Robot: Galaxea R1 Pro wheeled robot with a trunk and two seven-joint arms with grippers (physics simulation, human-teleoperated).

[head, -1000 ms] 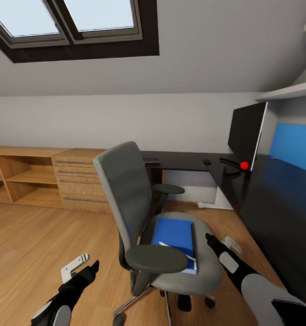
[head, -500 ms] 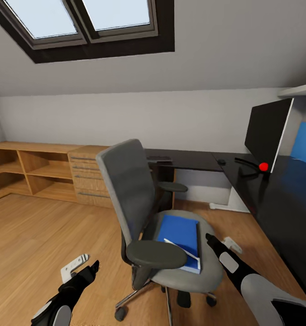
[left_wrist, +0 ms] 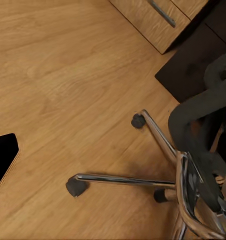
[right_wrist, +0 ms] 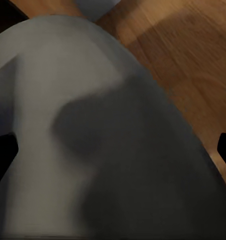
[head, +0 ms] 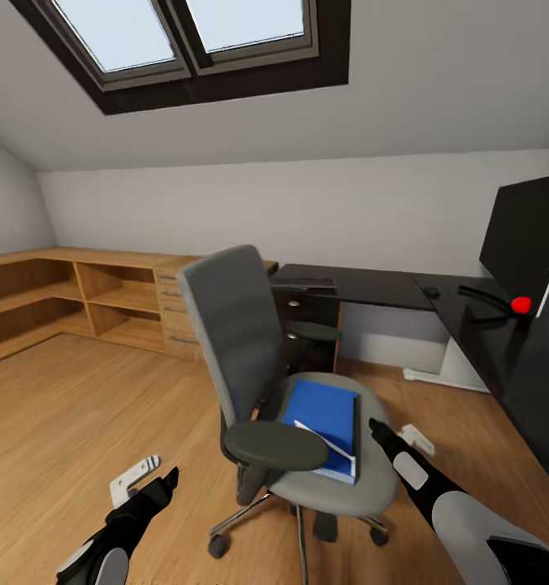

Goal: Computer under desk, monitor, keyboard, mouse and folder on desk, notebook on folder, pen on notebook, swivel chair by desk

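Folder (head: 327,422) retrieval looks to be the step in hand: the blue folder lies flat on the seat of the swivel chair (head: 250,366), with what appears to be the thin notebook (head: 327,443) and its white edge resting across its near corner. The right gripper (head: 378,428) hangs just beside the seat's front rim, close to the folder's near right corner; the right wrist view shows grey seat padding right under it, with dark finger tips at the picture's two edges, so its jaws look spread. The left gripper (head: 167,479) hovers low over the wooden floor (head: 79,406), well apart from the chair; whether its jaws are spread or pressed together cannot be told.

To do this well, the right arm would likely need to rise a little and come in over the seat rim, taking the folder by its free edge rather than pushing, since the wheeled base (left_wrist: 158,170) could roll away. The near armrest (head: 274,445) overhangs the folder's left side, so an approach from the right seems safer. The bench (head: 469,325), with the monitor (head: 526,244) standing on it, waits at the right.
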